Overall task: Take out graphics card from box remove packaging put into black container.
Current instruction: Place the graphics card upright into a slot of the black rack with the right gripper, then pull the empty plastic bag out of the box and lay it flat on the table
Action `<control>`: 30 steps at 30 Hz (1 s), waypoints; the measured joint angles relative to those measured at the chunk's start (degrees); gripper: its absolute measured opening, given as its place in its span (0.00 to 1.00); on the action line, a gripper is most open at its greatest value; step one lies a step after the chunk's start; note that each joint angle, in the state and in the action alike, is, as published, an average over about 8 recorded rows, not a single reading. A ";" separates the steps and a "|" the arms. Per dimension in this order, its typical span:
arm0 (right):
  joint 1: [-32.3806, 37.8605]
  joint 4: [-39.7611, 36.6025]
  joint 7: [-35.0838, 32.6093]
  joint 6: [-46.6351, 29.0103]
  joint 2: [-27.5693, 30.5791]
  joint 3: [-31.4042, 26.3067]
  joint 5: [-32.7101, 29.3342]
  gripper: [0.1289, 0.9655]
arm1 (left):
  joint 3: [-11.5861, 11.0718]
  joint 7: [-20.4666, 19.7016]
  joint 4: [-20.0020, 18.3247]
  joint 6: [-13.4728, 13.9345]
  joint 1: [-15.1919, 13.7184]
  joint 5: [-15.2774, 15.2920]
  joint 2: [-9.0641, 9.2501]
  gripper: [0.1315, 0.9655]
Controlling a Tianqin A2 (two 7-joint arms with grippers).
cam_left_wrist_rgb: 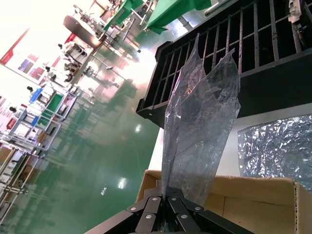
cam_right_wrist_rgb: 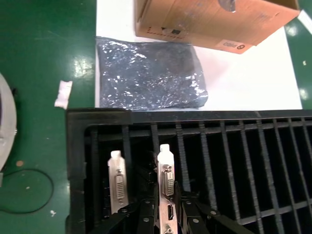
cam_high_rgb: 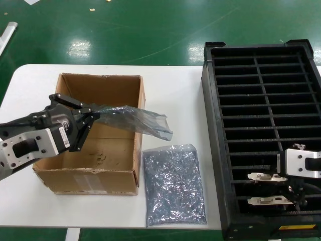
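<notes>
Two jobs split: left gripper [cam_high_rgb: 89,122] clenched the smoky crinkly plastic bag [cam_high_rgb: 135,120] clear over the brown cardboard box [cam_high_rgb: 128,165]; right gripper [cam_right_wrist_rgb: 168,207] grasped the dark bracketed graphics card [cam_right_wrist_rgb: 166,187], seating it in the near slotted black plastic crate [cam_high_rgb: 215,150].

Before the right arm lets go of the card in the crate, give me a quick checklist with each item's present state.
1. Thin dark graphics card with silver bracket stands upright in a slot of the large black slotted plastic container: ok.
2. Right gripper at the card, fingers either side: ok.
3. Card seated fully down: cannot tell.
4. Second identical card sits in the neighbouring slot, apart from it: ok.
5. Smoky translucent anti-static bag is off the card, pinched by the left gripper over the brown cardboard box: ok.
6. Paler silvery speckled bag lies flat on the white table, outside the container: ok.
</notes>
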 joint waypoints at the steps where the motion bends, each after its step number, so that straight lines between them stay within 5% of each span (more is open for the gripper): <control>1: 0.09 -0.10 -0.06 0.02 -0.06 0.04 0.09 0.08 | 0.00 0.00 0.00 0.00 0.00 0.00 0.00 0.01; 16: -0.35 2.50 0.87 0.18 3.65 5.20 7.17 0.20 | 0.00 0.00 0.00 0.00 0.00 0.00 0.00 0.01; 26: -7.10 -1.94 4.72 13.70 5.99 19.18 15.26 0.42 | 0.00 -0.09 -0.04 0.05 -0.01 0.03 0.02 0.01; 30: -7.87 -2.51 4.78 15.11 6.06 20.51 16.18 0.55 | -0.05 -3.64 -1.30 2.01 -0.66 0.91 0.84 0.01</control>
